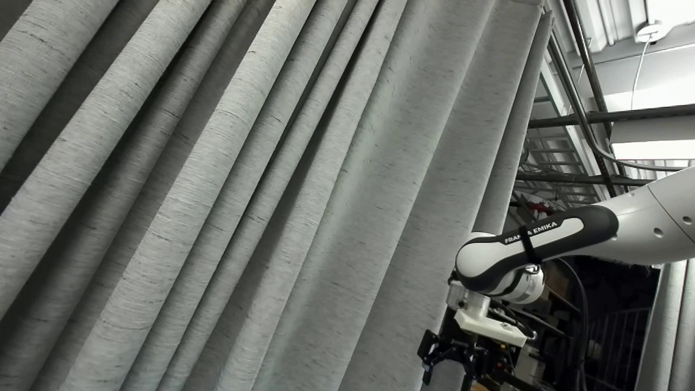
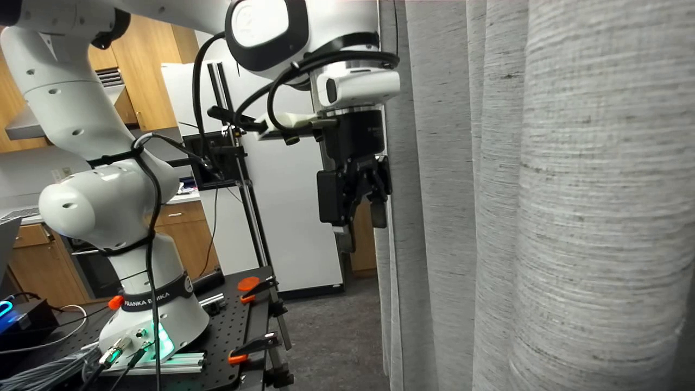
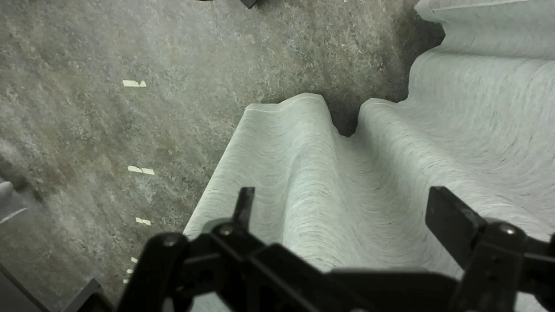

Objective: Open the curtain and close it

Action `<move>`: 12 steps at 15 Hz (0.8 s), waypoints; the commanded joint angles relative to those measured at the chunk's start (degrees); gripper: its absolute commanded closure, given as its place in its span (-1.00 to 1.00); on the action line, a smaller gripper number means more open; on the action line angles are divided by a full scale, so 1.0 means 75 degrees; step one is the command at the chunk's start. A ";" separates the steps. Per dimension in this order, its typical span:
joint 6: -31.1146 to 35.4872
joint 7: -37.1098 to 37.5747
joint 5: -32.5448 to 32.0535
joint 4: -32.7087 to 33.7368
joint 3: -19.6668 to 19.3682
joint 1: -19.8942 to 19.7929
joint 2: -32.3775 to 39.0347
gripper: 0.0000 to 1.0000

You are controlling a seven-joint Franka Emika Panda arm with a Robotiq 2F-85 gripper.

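The curtain is a very large light grey drape with deep long pleats. It fills much of an exterior view and hangs on the right side in an exterior view. In the wrist view the curtain hangs down towards the floor, with its side edge at left. My gripper is black, points down and is open beside the curtain's edge. It also shows in an exterior view and in the wrist view, fingers wide apart, with no fabric gripped. I cannot tell whether a finger touches the fabric.
The arm's base stands on a black perforated table with orange-tipped clamps along its edge. A tall white cabinet or fridge stands behind the arm. Metal pipes run overhead. The floor carries small pale tape marks.
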 commanded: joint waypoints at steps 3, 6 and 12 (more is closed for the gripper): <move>0.0038 0.0169 -0.0078 0.0899 -0.0468 -0.0453 0.0914 -1.00; 0.0182 -0.0105 0.0035 0.1327 -0.0780 -0.0622 0.1188 -1.00; 0.0917 -0.0808 -0.0017 0.1968 -0.1197 -0.0872 0.1184 -0.99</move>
